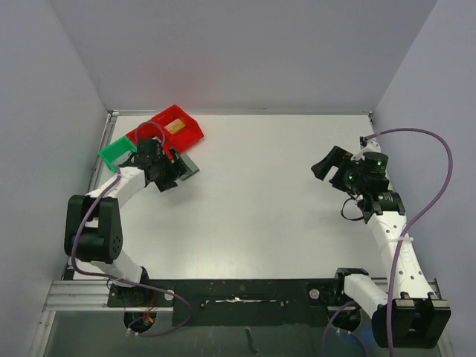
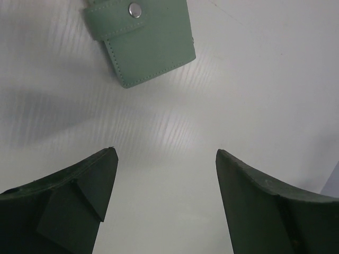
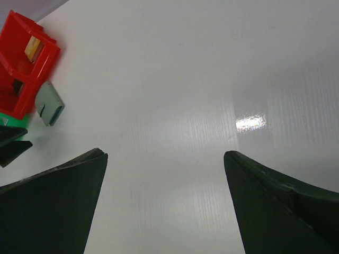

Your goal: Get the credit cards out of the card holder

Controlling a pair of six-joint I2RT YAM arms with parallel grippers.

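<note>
Top external view: the left arm reaches to the far left corner of the tabletop (image 1: 268, 216). The left gripper (image 1: 172, 169) hangs there with its fingers spread and nothing visible between them. The card holder (image 1: 191, 165), a flat grey-green sleeve, lies on the tabletop just beside the fingertips and is partly hidden by the gripper. Just behind it sits a red bin (image 1: 190, 135) with one gold card (image 1: 177, 126) lying inside, and a green bin (image 1: 114, 153) sits beside the red one, nearer the left edge. The right gripper (image 1: 333, 172) hovers near the right edge, well apart from the holder, with its jaws wide.

Left wrist view: the two dark fingers (image 2: 79, 196) stand wide apart over bare white tabletop and hold nothing. The card holder lies flat ahead of them at the top of the view, clear of both fingertips. A strap with a round metal snap (image 2: 135, 9) lies across its upper part. No card shows at its edges from here.

Right wrist view: the right fingers (image 3: 58, 201) are spread farther apart than the left ones, with only tabletop between them. Far off at the upper left are the red bin with the gold card inside, the card holder lying just beside the bin's near wall, and a sliver of the green bin. The dark tips of the left gripper show at the left border, below the holder.
</note>
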